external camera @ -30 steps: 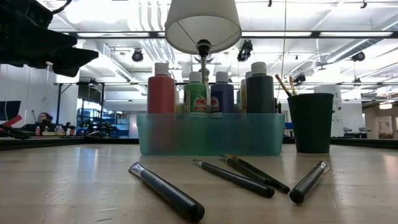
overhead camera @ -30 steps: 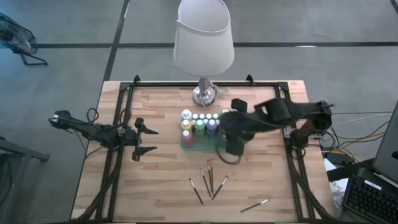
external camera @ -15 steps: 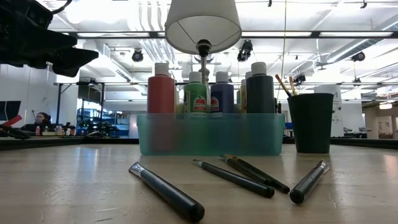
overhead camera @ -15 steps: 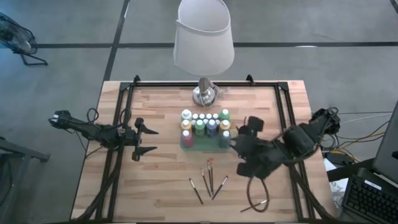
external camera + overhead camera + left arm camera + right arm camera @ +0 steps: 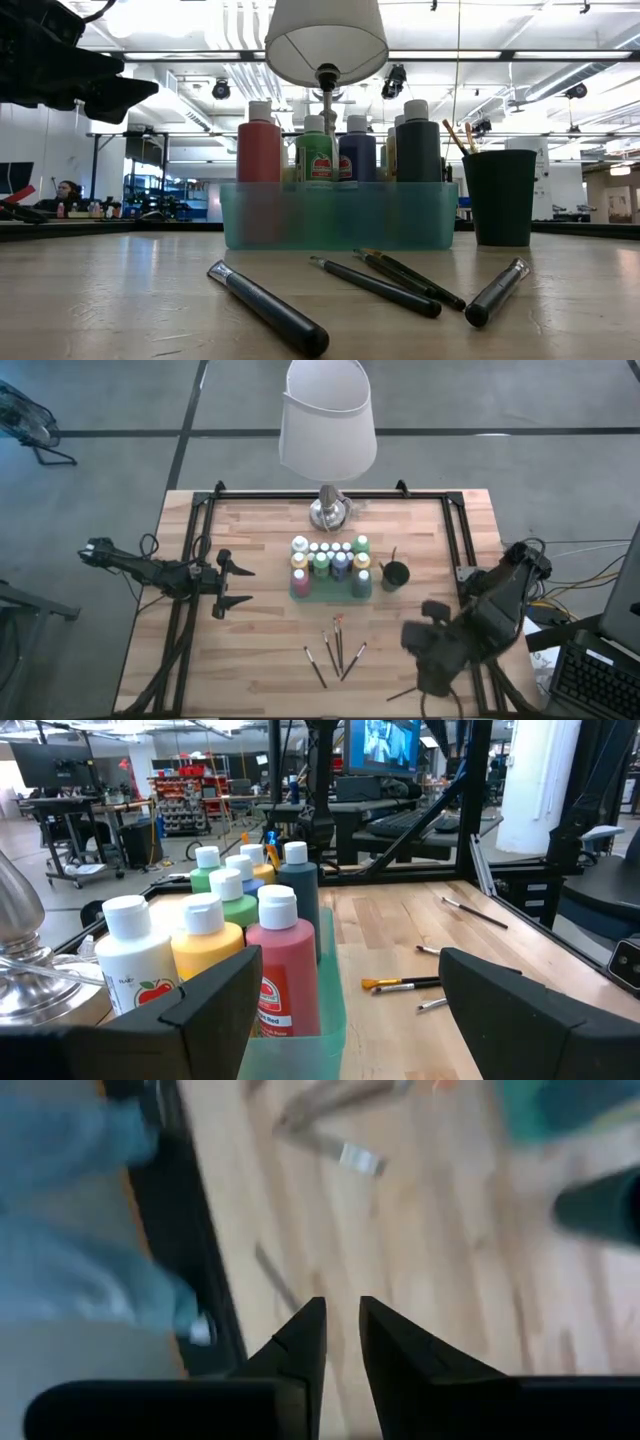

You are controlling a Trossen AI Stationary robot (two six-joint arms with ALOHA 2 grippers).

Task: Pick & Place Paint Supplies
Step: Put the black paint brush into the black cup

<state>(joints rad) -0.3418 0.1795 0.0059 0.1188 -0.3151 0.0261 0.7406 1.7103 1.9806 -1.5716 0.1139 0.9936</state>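
My right gripper (image 5: 342, 1335) hangs over the near right part of the table (image 5: 250, 660). Its fingers (image 5: 300, 1342) are almost together, with a narrow gap, and nothing is between them. One loose brush (image 5: 408, 689) lies just beside it. Farther off lie five brushes (image 5: 336, 648), then the black cup (image 5: 395, 574) and the tray of paint bottles (image 5: 331, 565). My left gripper (image 5: 236, 586) waits wide open at the left.
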